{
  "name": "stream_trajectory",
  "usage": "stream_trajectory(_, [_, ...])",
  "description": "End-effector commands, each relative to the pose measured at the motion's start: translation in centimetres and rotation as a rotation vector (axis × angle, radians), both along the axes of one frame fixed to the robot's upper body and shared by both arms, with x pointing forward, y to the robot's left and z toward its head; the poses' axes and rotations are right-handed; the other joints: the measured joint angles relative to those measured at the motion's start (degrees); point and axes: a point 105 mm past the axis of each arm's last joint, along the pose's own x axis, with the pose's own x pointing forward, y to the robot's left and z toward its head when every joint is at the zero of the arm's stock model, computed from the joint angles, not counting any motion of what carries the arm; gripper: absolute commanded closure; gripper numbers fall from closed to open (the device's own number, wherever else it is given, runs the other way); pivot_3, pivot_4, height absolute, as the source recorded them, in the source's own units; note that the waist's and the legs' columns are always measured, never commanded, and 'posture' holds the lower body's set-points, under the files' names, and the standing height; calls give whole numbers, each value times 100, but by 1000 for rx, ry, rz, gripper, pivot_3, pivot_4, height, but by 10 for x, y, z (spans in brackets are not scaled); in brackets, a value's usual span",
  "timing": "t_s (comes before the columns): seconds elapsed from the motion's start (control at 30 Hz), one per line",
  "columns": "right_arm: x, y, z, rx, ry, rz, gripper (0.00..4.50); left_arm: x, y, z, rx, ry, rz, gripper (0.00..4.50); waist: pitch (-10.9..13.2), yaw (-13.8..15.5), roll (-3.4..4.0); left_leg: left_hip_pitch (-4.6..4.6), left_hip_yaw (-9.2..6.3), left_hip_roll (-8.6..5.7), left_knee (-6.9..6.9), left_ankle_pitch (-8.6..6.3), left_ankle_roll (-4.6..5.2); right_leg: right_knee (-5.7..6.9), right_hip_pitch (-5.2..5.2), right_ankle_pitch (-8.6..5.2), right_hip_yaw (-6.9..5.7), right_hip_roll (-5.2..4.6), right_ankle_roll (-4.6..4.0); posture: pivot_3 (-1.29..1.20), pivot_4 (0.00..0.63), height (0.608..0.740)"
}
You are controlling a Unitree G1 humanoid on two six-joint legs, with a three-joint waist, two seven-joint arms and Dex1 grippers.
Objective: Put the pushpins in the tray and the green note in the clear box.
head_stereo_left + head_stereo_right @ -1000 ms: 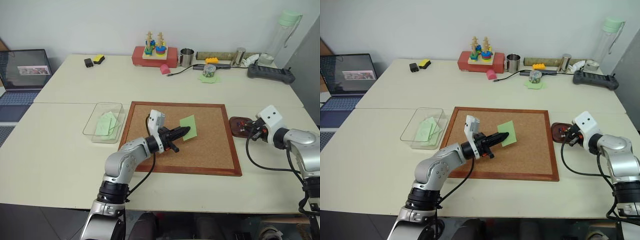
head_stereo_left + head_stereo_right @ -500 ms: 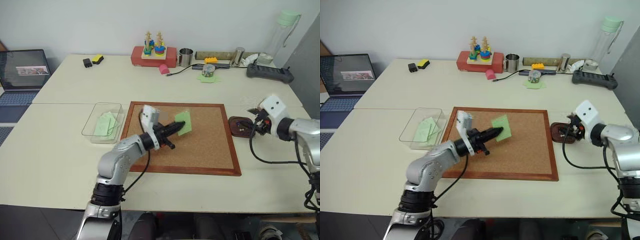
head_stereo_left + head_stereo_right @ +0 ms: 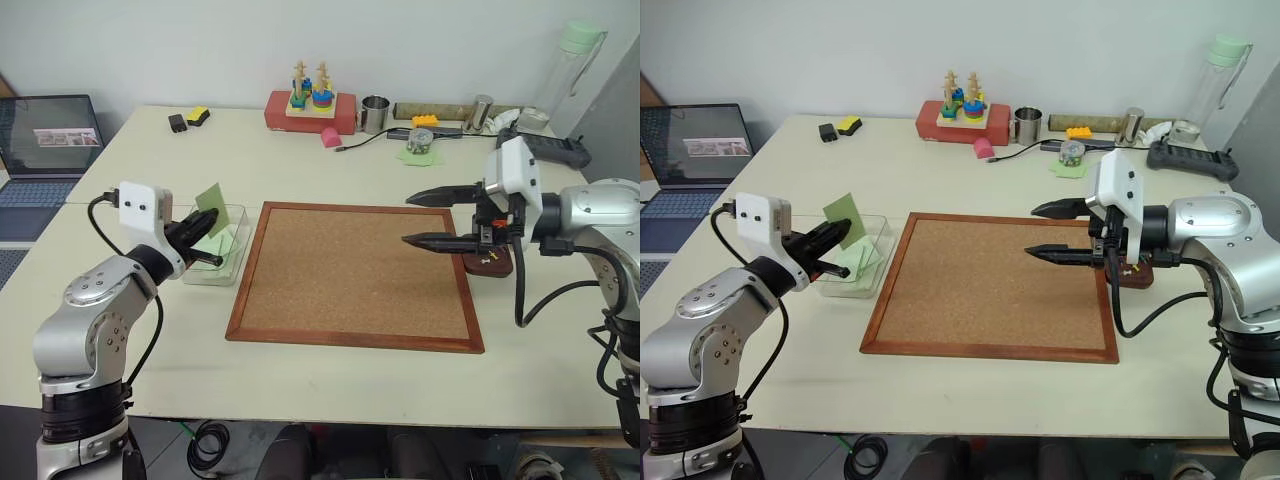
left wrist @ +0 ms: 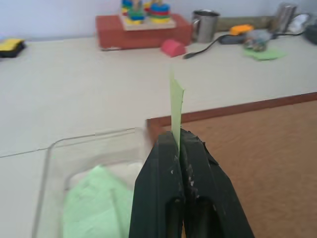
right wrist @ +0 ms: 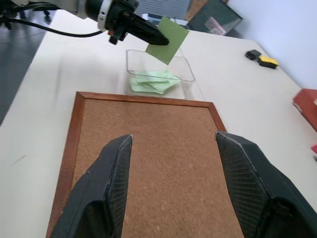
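your left gripper [image 3: 203,243] is clamped on the green note [image 3: 211,196], holding it upright in the air over the clear box [image 3: 184,264], which sits at nine o'clock of the corkboard [image 3: 357,276] and already has green paper lying in it. your right gripper [image 3: 420,218] hangs above the corkboard's three o'clock edge with its fingers spread apart and nothing between them. the tray [image 3: 495,263] lies just off that edge, with small pushpins [image 3: 487,256] inside.

Bare corkboard [image 3: 357,275], open laptop [image 3: 45,135] (table's far left edge)
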Motion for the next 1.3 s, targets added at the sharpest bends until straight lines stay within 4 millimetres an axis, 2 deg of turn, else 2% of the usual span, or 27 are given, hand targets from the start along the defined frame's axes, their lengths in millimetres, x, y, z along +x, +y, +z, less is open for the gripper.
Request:
stream_trajectory(0.03, [-3, 3, 0, -48, -22, 41, 1712, 1, 21, 0, 91, -28, 150, 4500, 0, 12, 0, 0, 0, 1, 0, 0, 0, 0, 0, 0, 0, -1, 0, 0, 150, 740])
stream_trajectory(0.17, [-4, 6, -1, -53, -25, 52, 1712, 5, 20, -7, 64, -18, 179, 4500, 2, 24, -4, -3, 0, 2, -1, 1, -1, 1, -3, 0, 0, -5, 0, 0, 150, 740])
stream_trajectory(0.6, [-3, -1, 1, -68, -37, 16, 1628, 9, 23, 0, 48, -25, 178, 2149, 5, 20, -8, -3, 2, 7, -2, 1, -3, 1, -5, 1, 0, -6, -2, 0, 150, 740])
stream_trajectory(0.8, [2, -13, 2, -70, -45, -41, 1628, 0, 10, 18, 123, -56, 55, 959, 11, 21, -18, -4, 1, 7, -1, 1, -3, 2, -6, 1, -1, -6, -2, 0, 150, 740])
stream_trajectory(0.9, [4, -25, -1, -74, -52, -94, 1628, -10, 1, 21, 212, -8, -71, 959, 14, 20, -23, -4, 4, 7, -3, 1, -4, 1, -6, 1, 1, -6, -2, 0, 150, 740])
stream_trajectory(1.07, [5, -55, -10, -106, -38, -201, 1628, -46, -2, 15, 408, 83, -288, 959, 17, 9, -18, -4, 16, 7, -10, 0, -3, -8, -9, 0, 9, -6, -2, 0, 150, 740])
stream_trajectory(1.17, [1, -82, -24, -180, -1, -271, 1628, -67, 17, 1, 459, 204, -368, 959, 20, 9, -21, -3, 17, 13, -11, -7, 8, -6, -8, 0, 9, -7, -4, 0, 150, 740])
stream_trajectory(1.3, [-8, -116, -35, -271, 45, -342, 1628, -82, 50, -6, 506, 299, -346, 959, 26, 14, -13, -2, 17, 22, -13, -13, 16, -3, -9, -5, 2, -4, -17, 0, 150, 740])
